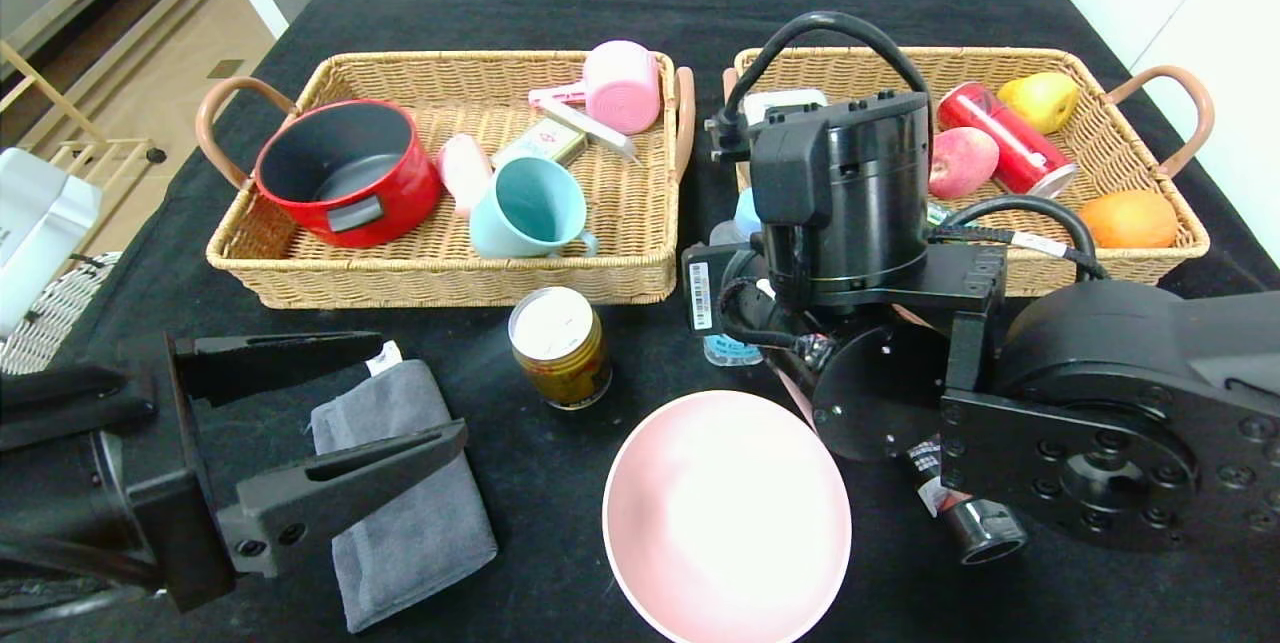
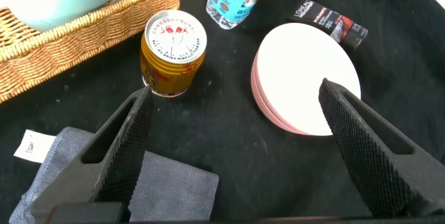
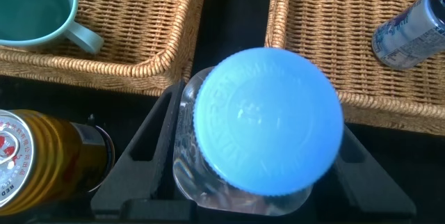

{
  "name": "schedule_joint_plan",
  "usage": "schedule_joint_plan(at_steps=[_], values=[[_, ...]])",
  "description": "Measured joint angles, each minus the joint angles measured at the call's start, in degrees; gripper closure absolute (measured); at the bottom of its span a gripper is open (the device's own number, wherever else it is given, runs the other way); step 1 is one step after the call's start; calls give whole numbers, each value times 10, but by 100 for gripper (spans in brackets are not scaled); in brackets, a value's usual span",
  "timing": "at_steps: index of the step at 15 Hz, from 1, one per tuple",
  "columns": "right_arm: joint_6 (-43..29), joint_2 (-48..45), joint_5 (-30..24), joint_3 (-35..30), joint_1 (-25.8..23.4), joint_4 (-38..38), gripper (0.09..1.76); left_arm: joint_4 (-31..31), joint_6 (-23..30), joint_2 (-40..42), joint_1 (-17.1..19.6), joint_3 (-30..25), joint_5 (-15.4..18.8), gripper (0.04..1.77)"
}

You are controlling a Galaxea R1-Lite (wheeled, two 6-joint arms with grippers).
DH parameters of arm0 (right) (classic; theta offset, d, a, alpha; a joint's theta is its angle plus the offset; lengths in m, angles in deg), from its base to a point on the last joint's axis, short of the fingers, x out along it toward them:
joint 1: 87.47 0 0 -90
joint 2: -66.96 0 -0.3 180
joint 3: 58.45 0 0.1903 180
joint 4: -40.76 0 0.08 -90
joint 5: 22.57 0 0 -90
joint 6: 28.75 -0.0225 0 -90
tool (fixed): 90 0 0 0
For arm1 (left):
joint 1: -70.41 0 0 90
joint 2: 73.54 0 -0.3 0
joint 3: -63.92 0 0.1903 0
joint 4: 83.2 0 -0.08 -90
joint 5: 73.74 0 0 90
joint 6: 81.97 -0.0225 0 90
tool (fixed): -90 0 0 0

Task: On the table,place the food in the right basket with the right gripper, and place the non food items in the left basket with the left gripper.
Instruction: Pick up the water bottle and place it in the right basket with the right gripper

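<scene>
The right gripper is sitting low at centre frame in the head view, just in front of the gap between the 2 baskets, and its 2 fingers are closing in on either side of the clear water bottle. In the right wrist view the pale blue cap is filling the middle of the frame, with a black finger pressing against each side of the bottle body.

The bottle is standing upright on the black-draped table, just in front of the right basket, which is holding an apple, a pear, an orange and a red can at upper right. The gold-yellow can is standing upright at centre, just in front of the left basket.

Down at lower left, the left gripper is hanging over the folded grey towel, fingers spread wide, gripping nothing. The pale pink bowl is resting at lower centre, and the black L'Oreal tube is lying to its right, partly hidden under the right arm.

The left basket at upper left is carrying a red pot, a teal mug and a pink ribbed cup.
</scene>
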Motion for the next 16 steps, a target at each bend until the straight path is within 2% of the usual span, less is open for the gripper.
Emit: schedule_joint_plan(at_steps=[9, 16], values=[[2, -49, -4, 5, 8, 7, 77, 0, 0, -3, 0, 0, 0, 9], [5, -87, -6, 72, -7, 95, 77, 0, -2, -8, 0, -1, -1, 9]])
